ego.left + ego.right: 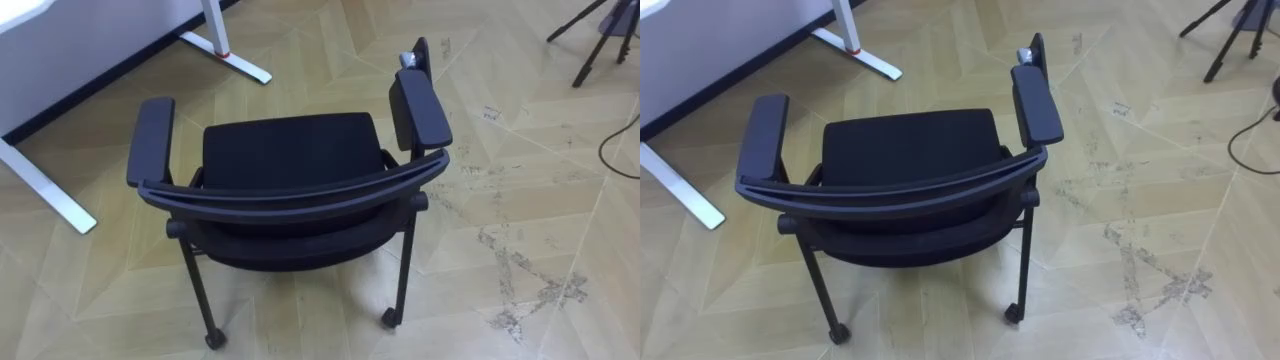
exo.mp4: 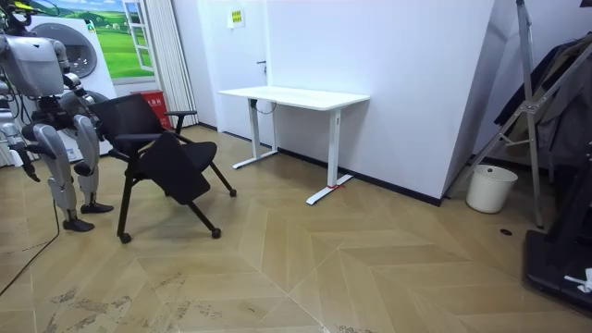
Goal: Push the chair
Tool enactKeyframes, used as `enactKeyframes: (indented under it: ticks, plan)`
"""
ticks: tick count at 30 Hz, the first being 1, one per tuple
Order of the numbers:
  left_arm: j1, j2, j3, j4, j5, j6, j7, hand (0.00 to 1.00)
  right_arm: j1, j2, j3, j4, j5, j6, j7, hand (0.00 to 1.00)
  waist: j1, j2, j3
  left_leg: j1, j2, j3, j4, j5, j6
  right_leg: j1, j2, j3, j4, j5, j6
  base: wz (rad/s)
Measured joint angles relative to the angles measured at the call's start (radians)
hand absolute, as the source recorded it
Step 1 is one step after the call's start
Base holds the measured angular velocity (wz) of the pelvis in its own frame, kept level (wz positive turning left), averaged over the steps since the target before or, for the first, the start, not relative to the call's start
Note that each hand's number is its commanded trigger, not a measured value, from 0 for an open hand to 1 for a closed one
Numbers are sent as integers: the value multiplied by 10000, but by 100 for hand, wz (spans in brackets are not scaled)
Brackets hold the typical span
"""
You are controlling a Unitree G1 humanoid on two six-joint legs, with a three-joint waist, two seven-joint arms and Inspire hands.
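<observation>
Humanoid robot stands directly behind a black wheeled chair (image 1: 290, 150) on the wooden floor (image 1: 520, 180), at the room view's left edge, with the backrest rail closest to it and the seat facing away. The white desk (image 2: 296, 95) stands well apart from the chair, along the wall, and its white feet (image 1: 45, 190) lie beyond the chair's left armrest (image 1: 150, 140) in the eye views. The robot hand at the room view's far left edge is open; whether the other hand is open or closed cannot be told. The push appears to be at its very start or between shoves, with the chair not yet near the desk. The next move likely calls for both palms on the backrest rail and a steady forward walk, steering left toward the desk
</observation>
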State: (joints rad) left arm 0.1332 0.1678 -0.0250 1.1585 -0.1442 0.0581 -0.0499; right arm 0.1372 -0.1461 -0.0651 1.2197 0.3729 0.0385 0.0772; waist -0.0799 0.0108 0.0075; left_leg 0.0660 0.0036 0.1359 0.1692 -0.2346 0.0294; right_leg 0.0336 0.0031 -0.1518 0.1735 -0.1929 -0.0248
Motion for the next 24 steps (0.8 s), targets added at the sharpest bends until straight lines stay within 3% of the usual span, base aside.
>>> enactKeyframes:
  ticks: [15,24]
  plan:
    - [-63,15,-91,2,83,-15,24,0,-12,9,-70,29,-51,-49,4,0,-21,-23,19,120,0,-32,-8,0,0,65,-4,15,5,0,0,-1]
    - [-106,-172,-102,-14,-23,-157,1161,0,26,37,211,40,446,-45,-152,0,34,-106,14,329,0,-4,-29,0,0,217,-8,73,-33,0,1,0]
